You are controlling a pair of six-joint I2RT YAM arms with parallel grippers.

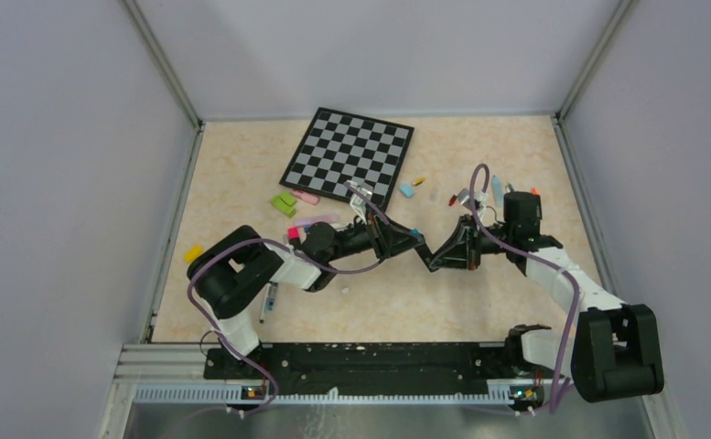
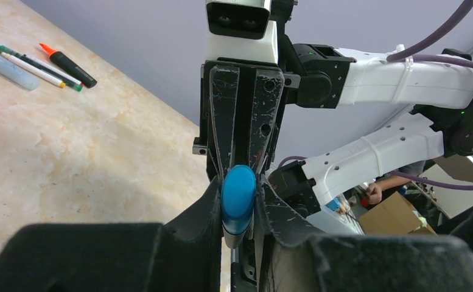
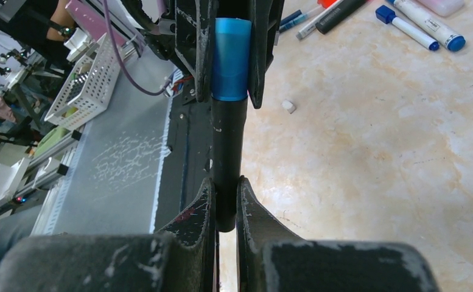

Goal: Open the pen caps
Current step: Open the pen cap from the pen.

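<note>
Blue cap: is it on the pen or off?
On. The blue cap sits flush on the black pen, no tip showing; the left gripper pinches it, the right gripper holds the barrel.

No text, label, brand or number can be read in any view. The slim pens (image 2: 39,66) lying on the beige marbled surface (image 3: 374,152) are too small and blurred to show print.

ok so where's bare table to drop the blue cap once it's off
Free: the near table strip along the base rail, and the back-left corner beside the checkered board. Crowded: pens and caps by the board's near-left edge, more pens behind the right arm.
</note>
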